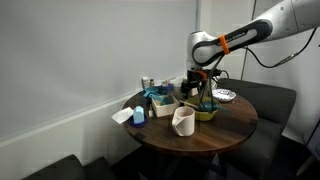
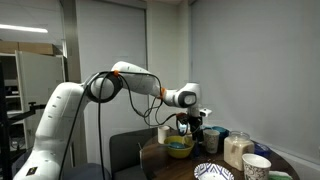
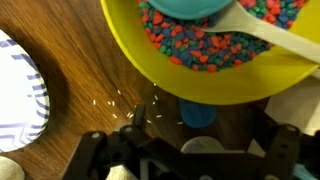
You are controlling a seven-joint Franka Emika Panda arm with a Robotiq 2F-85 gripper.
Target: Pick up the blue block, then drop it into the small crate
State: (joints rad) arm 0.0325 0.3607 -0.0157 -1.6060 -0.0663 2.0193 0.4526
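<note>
A small blue thing (image 3: 197, 113), likely the blue block, lies on the wooden table just past the rim of a yellow bowl (image 3: 160, 70) in the wrist view; the rim hides part of it. My gripper (image 3: 205, 150) hovers above it with its dark fingers spread and nothing between them. In both exterior views the gripper (image 1: 200, 92) (image 2: 195, 126) hangs low over the table by the bowl (image 1: 206, 112) (image 2: 180, 148). The small crate (image 1: 160, 100) stands at the table's far side, with teal things in it. Another blue object (image 1: 139, 115) stands near the table's edge.
The bowl holds coloured beads and a white spoon (image 3: 270, 35). A patterned plate (image 3: 15, 90) (image 1: 224, 95) (image 2: 213, 172) lies beside it. A white pitcher (image 1: 183, 120) stands in front. Cups and jars (image 2: 238, 150) crowd the round table (image 1: 215, 135).
</note>
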